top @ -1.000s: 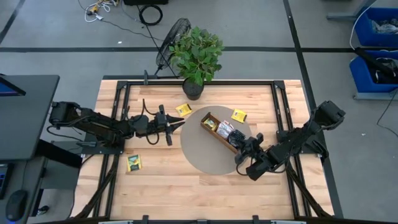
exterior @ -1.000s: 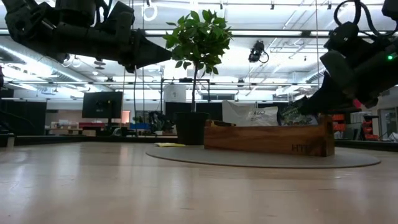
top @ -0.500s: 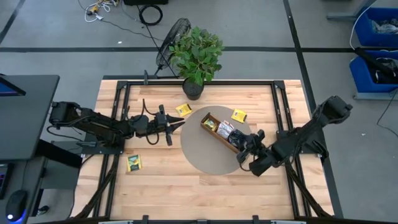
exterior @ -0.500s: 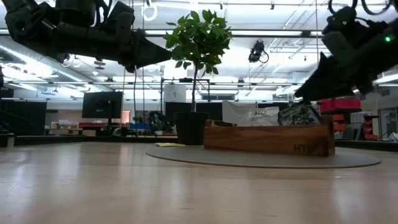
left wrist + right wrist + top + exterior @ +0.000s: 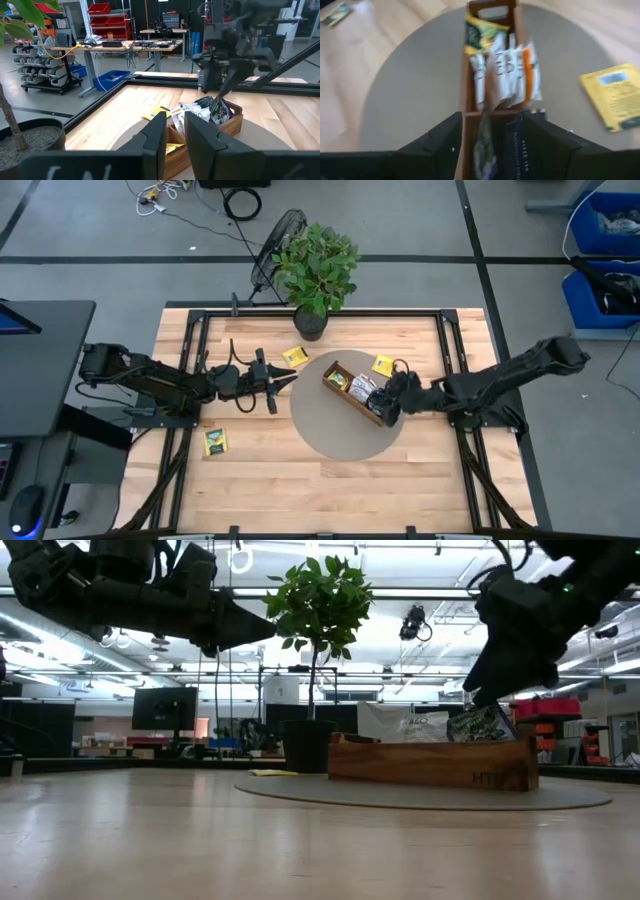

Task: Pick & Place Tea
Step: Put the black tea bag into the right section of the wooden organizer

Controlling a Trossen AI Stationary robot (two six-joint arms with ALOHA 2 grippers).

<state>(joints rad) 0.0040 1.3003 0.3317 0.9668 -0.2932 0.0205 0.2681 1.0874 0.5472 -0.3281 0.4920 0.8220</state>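
Observation:
The long wooden box (image 5: 352, 391) lies aslant on a round grey mat (image 5: 320, 430). It holds several tea packets: a yellow one (image 5: 482, 32), white ones (image 5: 502, 70) and dark ones (image 5: 517, 145). A dark green packet (image 5: 482, 725) stands up out of the box's near end. My right gripper (image 5: 490, 117) hangs open a little above that end, slanting down, and touches nothing. Loose yellow packets (image 5: 294, 357) (image 5: 384, 365) (image 5: 214, 442) lie flat on the table. My left gripper (image 5: 290, 379) waits level above the table left of the mat, with a narrow gap (image 5: 175, 117) and nothing in it.
A potted plant (image 5: 312, 320) stands at the table's far edge, behind the mat. Black frame rails (image 5: 445, 350) run along the table's sides. Bare wood lies near the front edge (image 5: 330, 490).
My right gripper has opened and let go of the dark green packet, which stays standing in the box's near end. The gripper has risen clear of the box while its arm has swung toward the table's far edge.

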